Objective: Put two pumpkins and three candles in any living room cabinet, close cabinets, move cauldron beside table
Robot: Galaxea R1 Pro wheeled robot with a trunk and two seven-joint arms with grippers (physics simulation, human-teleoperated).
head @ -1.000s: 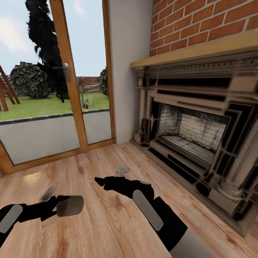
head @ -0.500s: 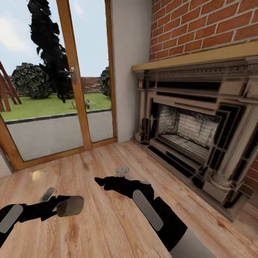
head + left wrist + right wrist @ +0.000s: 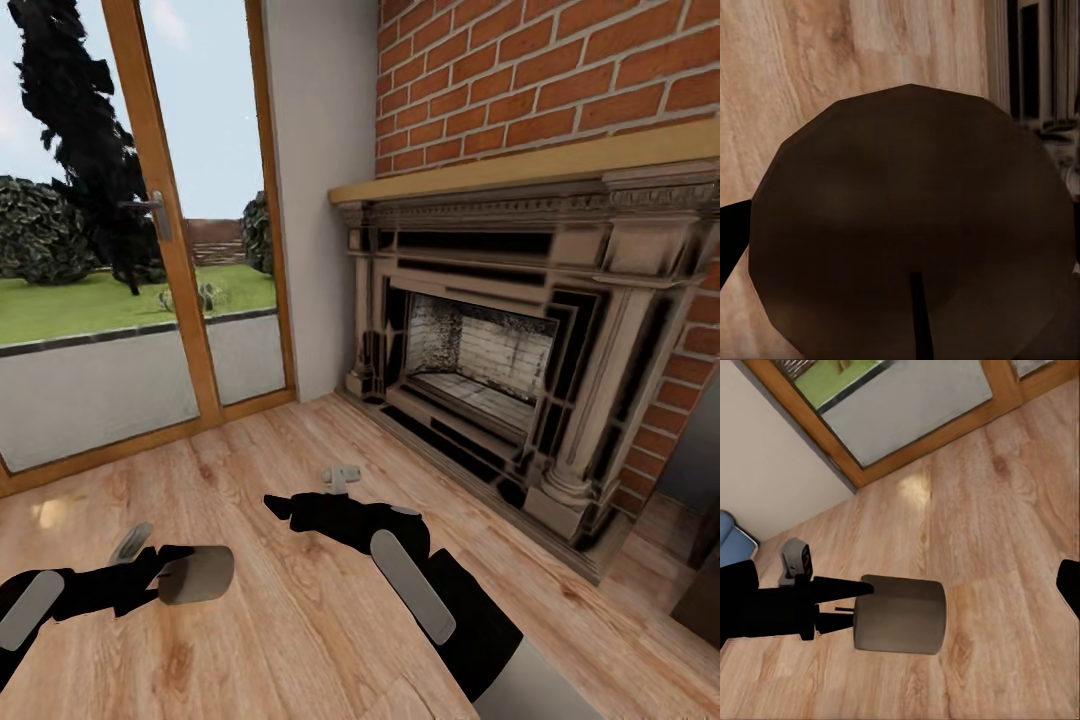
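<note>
I'm driving the base through the living room right now with one stubby grey-beige cylinder candle (image 3: 196, 575) in tow, so the cabinet run isn't done yet. My left gripper (image 3: 165, 570) is pinching the candle by its end, holding it out sideways above the light wooden plank floor (image 3: 300, 620). In the right wrist view the candle (image 3: 900, 615) is sitting right at the black fingertips (image 3: 844, 589). The left wrist view is looking straight at its round end (image 3: 911, 225). My right gripper (image 3: 340, 478) is hovering over the floor with nothing in it, and I honestly can't tell how far apart its fingers are.

Main thing while rolling, I reckon: keeping the pinch firm and both arms tucked, steering wide of the grey carved stone fireplace (image 3: 480, 350) under the red brick wall (image 3: 520, 80).

Compared to a second ago, the whole view has slid: the fireplace and the wood-framed glass door (image 3: 150, 230) are sitting further left, so I'm turning right. The arms haven't budged
</note>
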